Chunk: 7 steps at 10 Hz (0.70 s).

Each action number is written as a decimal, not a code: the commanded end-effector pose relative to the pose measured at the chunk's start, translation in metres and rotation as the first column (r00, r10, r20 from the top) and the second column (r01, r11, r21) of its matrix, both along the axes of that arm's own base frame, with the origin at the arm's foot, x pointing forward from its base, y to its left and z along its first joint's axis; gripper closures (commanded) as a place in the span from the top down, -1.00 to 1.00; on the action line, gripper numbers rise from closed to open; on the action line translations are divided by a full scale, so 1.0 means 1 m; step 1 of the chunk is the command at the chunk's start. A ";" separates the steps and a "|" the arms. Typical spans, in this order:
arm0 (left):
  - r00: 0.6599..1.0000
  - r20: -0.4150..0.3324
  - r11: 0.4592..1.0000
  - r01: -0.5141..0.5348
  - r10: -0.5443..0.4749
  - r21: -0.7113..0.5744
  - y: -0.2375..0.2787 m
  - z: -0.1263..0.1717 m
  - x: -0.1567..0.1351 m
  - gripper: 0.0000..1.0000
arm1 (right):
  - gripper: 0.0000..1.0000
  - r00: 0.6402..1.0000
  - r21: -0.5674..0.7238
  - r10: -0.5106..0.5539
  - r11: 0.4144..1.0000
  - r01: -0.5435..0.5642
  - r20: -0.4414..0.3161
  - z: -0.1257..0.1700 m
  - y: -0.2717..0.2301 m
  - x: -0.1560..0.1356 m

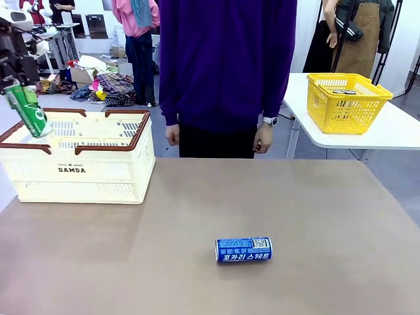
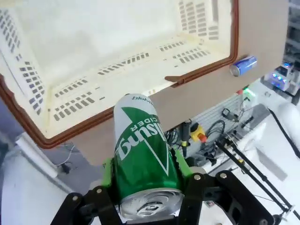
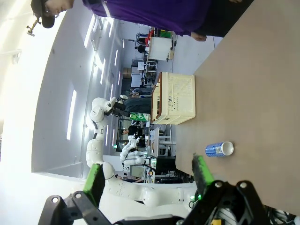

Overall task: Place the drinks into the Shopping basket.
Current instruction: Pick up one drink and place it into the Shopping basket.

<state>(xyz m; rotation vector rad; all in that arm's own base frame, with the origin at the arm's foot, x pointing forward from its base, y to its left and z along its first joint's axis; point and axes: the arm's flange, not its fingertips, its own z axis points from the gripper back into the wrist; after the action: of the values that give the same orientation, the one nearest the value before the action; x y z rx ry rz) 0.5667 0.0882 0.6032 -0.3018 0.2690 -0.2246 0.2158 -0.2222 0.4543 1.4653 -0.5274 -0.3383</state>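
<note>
A green can (image 1: 27,110) is clamped in the left gripper (image 2: 146,176) over the Shopping basket's (image 1: 79,172) nine-o'clock rim, seemingly for release. The right gripper (image 3: 147,166) is spread wide.

Place: a robotics lab hall, as far as I can read it from my feeds.
Rig: my white arm (image 3: 93,150) stands on its mount. Loose cables (image 2: 225,124) and a red-and-yellow button (image 2: 200,136) sit beside the desk edge.
Desks: my brown desk (image 1: 197,216) is up front, with a white desk (image 1: 400,134) at 2 o'clock.
Props: Shopping basket (image 1: 79,172) at 10 o'clock, yellow basket (image 1: 348,108) at 2 o'clock, heap of clothes (image 1: 111,88) on the floor at 11 o'clock.
People: a person (image 1: 226,65) stands at 12 o'clock, with others (image 1: 357,33) beyond.
Ceiling: long strip lights (image 3: 72,112).
</note>
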 end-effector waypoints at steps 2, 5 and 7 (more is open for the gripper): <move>0.994 0.100 0.994 -0.054 0.045 0.093 0.015 -0.007 0.008 -1.00 | 1.00 1.000 0.019 -0.008 1.000 0.008 0.009 0.005 -0.001 0.001; 0.986 0.161 0.995 0.032 -0.047 0.095 -0.003 -0.035 0.028 -1.00 | 1.00 1.000 0.019 -0.008 1.000 0.008 0.009 0.005 -0.001 0.001; 0.993 0.096 0.995 0.059 -0.067 0.079 0.000 -0.068 0.046 -1.00 | 1.00 1.000 0.019 -0.008 1.000 0.008 0.009 0.005 -0.001 0.001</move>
<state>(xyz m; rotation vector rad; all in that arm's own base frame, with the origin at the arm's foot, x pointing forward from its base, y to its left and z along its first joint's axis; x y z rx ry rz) 0.6131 0.0801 0.5427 -0.2146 0.1720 -0.2578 0.2157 -0.2222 0.4543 1.4650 -0.5275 -0.3382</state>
